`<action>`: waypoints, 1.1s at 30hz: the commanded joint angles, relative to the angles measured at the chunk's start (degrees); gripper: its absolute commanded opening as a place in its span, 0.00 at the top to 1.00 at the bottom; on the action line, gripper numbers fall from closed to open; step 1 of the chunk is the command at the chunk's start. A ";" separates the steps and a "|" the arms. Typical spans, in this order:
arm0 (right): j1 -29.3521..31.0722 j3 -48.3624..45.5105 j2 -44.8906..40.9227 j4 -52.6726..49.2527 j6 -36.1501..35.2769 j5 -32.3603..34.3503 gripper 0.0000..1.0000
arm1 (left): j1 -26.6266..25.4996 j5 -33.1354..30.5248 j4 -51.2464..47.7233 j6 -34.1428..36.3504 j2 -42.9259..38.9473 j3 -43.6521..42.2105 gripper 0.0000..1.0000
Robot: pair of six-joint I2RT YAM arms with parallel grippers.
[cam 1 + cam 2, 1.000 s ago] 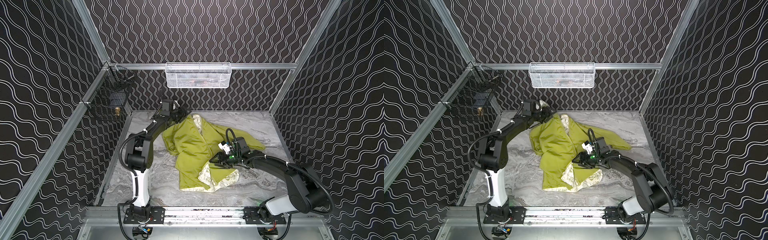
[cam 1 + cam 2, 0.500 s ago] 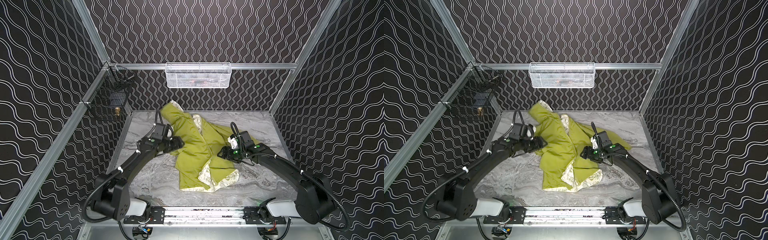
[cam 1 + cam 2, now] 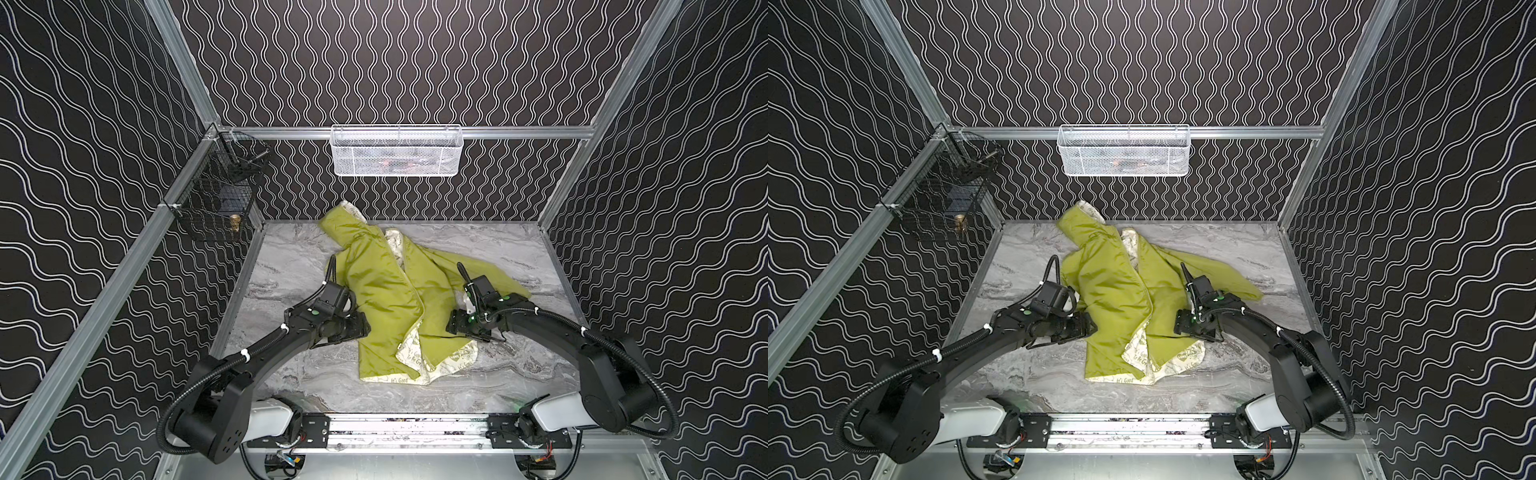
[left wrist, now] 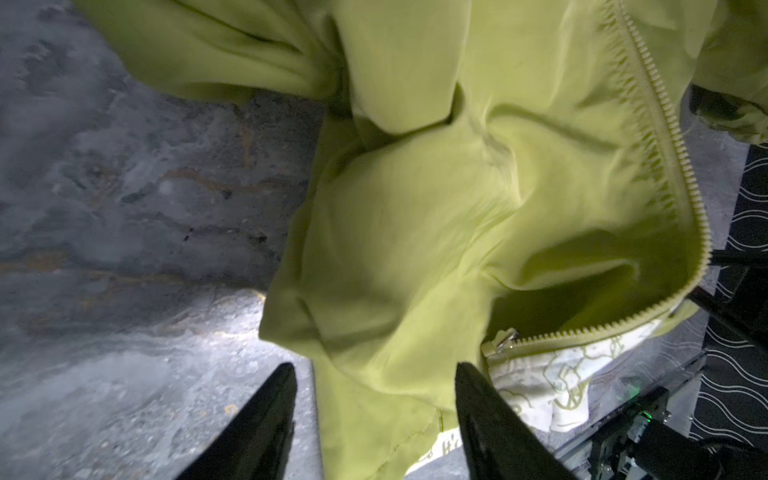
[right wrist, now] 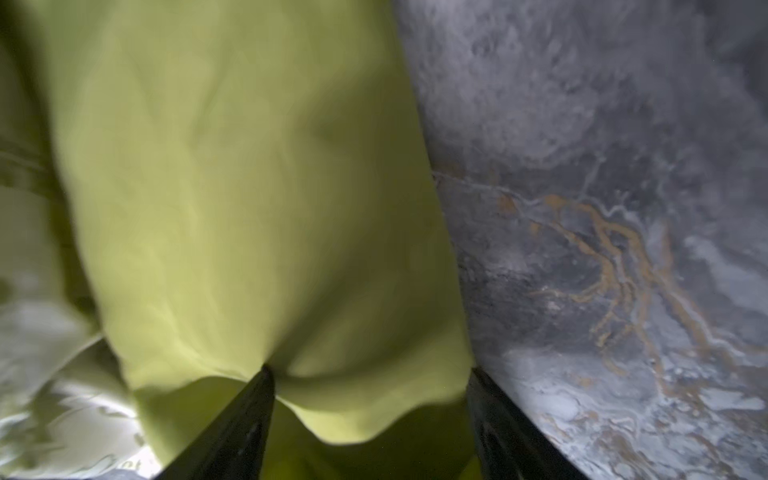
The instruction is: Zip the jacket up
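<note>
The jacket [image 3: 386, 299] is laid unzipped on the marble table [image 3: 291, 266], between the two arms. The fingers [image 4: 270, 415] of the left gripper [image 4: 374, 365] are spread, a green hem fold lies between them, and nothing is pinched. The zipper slider [image 4: 500, 338] is seen just beyond one fingertip, at the end of the row of teeth [image 4: 665, 137]. The right gripper [image 5: 370, 369] is spread too, with one fingertip touching the edge of the other front panel. Probably the two lower corners should be brought together before the slider is taken, and the thin cloth should be kept flat. A white basket [image 3: 395, 151] and a black wire basket [image 3: 216, 199] are hung on the patterned walls, well apart from the fingers.
</note>
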 commanded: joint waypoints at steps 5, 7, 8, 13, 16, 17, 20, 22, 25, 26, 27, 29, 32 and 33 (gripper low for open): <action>0.03 -1.49 2.61 5.10 1.95 -1.70 0.34 | -1.62 -0.21 5.86 -1.57 3.95 -1.18 0.42; 0.00 -1.50 3.15 5.66 2.28 -1.84 0.42 | -1.68 -0.83 6.15 -1.57 4.20 -1.33 0.55; -0.01 -1.50 3.29 6.01 2.45 -1.86 0.48 | -1.66 -1.63 5.88 -1.44 3.99 -1.20 0.65; 0.03 -0.58 3.64 6.57 3.00 -1.50 0.76 | -1.57 -5.40 1.21 0.67 3.26 2.60 0.95; -0.02 0.04 3.43 6.66 3.29 -1.23 0.92 | -0.63 -6.97 -2.03 2.65 3.62 5.97 1.00; -0.81 0.25 3.27 6.66 3.35 -1.22 0.96 | 0.02 -6.99 -2.89 3.35 3.64 6.89 1.00; -2.74 0.26 2.19 6.74 3.63 -0.96 1.00 | 2.82 -6.67 -4.69 5.06 3.46 9.07 1.00; -3.83 0.00 1.40 6.68 3.78 -0.86 1.00 | 5.27 -5.83 -5.57 6.22 3.02 10.24 1.00; -5.64 -0.35 0.16 6.80 3.71 -1.19 1.00 | 8.95 -4.61 -7.00 8.03 2.52 12.10 1.00; -6.26 -0.57 -0.25 6.99 3.70 -1.53 1.00 | 9.91 -4.40 -7.60 8.89 2.42 12.79 1.00; -6.83 -0.77 -0.64 7.25 3.64 -1.99 1.00 | 10.93 -4.44 -8.23 9.68 2.46 13.73 1.00; -7.51 -0.80 -0.94 7.54 3.83 -2.59 1.00 | 12.40 -4.69 -9.57 11.07 2.57 15.31 1.00; -7.83 -0.45 -0.53 8.38 4.14 -3.59 1.00 | 14.48 -4.62 -10.55 12.52 2.89 16.98 1.00; -7.92 -0.33 -0.06 8.70 4.17 -4.13 1.00 | 15.10 -4.15 -10.55 12.81 3.19 17.05 1.00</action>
